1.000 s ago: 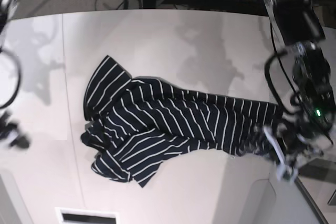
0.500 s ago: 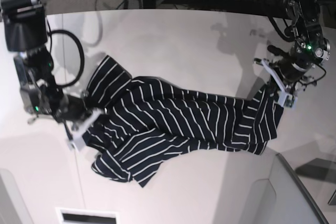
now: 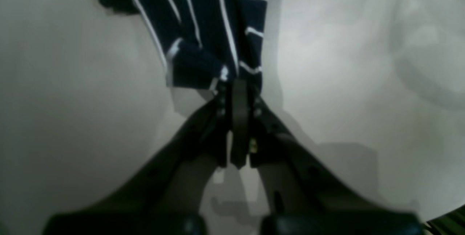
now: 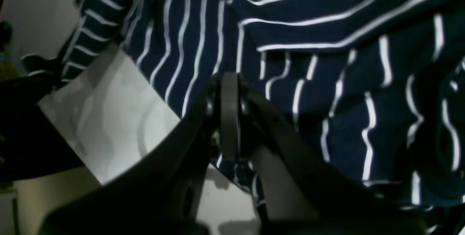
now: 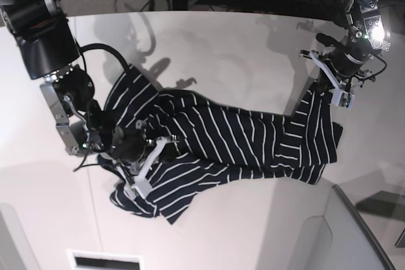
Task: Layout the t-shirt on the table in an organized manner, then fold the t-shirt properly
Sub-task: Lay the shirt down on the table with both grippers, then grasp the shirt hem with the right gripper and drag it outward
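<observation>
Lying crosswise, crumpled t-shirt point(image 5: 221, 140) on table point(image 5: 215, 49)

no readable text, no labels (anywhere)

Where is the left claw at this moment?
In the base view, the left claw is at upper right, above the table, shut on one end of the striped t-shirt.

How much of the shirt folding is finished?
Nothing is folded yet. The t-shirt lies bunched and twisted on the table. In hand: the left gripper is shut on one end of the cloth and lifts it, while the right gripper is shut, down in the rumpled other end. Left to do: spread the shirt flat, then fold it.
</observation>
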Motion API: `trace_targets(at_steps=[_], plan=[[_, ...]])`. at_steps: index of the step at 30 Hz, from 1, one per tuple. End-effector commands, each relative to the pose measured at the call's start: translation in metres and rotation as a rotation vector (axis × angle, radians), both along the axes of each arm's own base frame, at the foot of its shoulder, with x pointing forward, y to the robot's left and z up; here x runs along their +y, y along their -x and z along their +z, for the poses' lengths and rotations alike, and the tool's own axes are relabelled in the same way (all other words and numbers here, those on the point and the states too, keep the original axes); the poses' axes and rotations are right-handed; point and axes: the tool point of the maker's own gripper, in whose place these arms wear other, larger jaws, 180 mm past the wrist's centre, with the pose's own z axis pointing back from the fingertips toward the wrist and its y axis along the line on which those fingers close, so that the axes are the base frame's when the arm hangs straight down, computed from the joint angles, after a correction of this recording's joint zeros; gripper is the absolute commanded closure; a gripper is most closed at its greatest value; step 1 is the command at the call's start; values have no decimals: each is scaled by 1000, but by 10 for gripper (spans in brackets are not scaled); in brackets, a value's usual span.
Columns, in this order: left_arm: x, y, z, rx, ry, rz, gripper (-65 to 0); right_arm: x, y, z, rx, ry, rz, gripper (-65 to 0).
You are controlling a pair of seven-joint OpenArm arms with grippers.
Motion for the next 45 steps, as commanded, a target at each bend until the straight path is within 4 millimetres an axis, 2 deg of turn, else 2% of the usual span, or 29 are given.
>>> trace_targets(at_steps=[1, 5, 9, 12, 15, 18, 20, 22, 25, 28, 30, 34, 35, 37, 40, 43, 45], plan=[[1, -7, 9, -39, -2, -4, 0, -4, -16, 11, -29, -5, -13, 0], [-6, -7, 8, -43, 16, 1, 0, -21, -24, -28, 66, 20, -92, 0], [-7, -8, 8, -44, 17, 0, 0, -42, -8, -68, 157, 51, -162, 0], [-7, -7, 7, -40, 19, 1, 0, -61, 22, -89, 223, 86, -163, 0], [-5, -7, 7, -41, 18, 5, 0, -61, 54, -100, 256, 90, -145, 0], [-5, -6, 7, -40, 17, 7, 0, -71, 79, -107, 281, 119, -189, 0], [-5, -6, 7, -40, 17, 7, 0, -70, 88, -104, 275, 119, -193, 0], [-6, -6, 6, -38, 18, 3, 0, -64, 90, -91, 233, 101, -174, 0], [-7, -6, 6, -36, 18, 1, 0, -68, 71, -57, 150, 13, -242, -8], [-7, -6, 6, -36, 18, 1, 0, -75, 51, -13, 83, -132, -328, -35], [-7, -6, 6, -36, 18, 1, 0, -65, 48, 10, 104, -240, -317, -146], [-6, -6, 7, -38, 18, 4, 0, -41, 48, 32, 148, -420, -312, -459], [-6, -6, 7, -38, 18, 4, 0, -34, 48, 33, 158, -451, -318, -522], [-7, -8, 7, -40, 18, 1, 0, -25, 50, 24, 184, -455, -327, -573], [-7, -9, 8, -43, 20, 2, 0, -16, 46, 5, 209, -430, -355, -540], [-6, -8, 8, -43, 19, 6, 0, -22, 41, -17, 222, -372, -394, -504], [-4, -7, 7, -41, 17, 10, 0, -28, 38, -27, 233, -349, -413, -504]])
